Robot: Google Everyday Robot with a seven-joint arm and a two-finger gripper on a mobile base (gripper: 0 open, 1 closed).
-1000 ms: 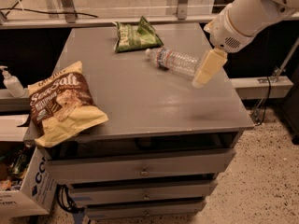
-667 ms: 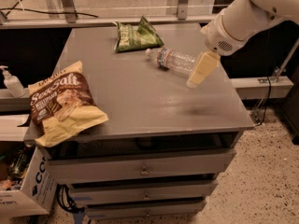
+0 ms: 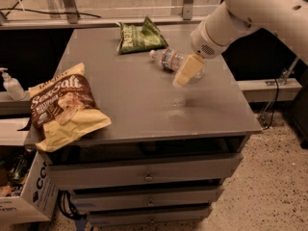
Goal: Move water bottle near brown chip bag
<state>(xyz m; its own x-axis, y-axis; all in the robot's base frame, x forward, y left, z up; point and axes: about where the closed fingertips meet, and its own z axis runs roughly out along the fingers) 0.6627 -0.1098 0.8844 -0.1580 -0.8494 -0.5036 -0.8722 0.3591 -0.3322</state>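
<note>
A gray cabinet top (image 3: 144,105) is carrying everything, with drawers (image 3: 144,174) sitting below it and speckled floor (image 3: 274,177) spreading around. The gripper (image 3: 187,70) is hanging low over the top's far right part, overlapping the base end of the water bottle (image 3: 167,59), which is lying on its side. Whether it is released or clenched cannot be told. The brown chip bag (image 3: 65,105) is lying well apart from the gripper, toward the front left corner. The white arm (image 3: 255,8) is slanting down from the upper right.
</note>
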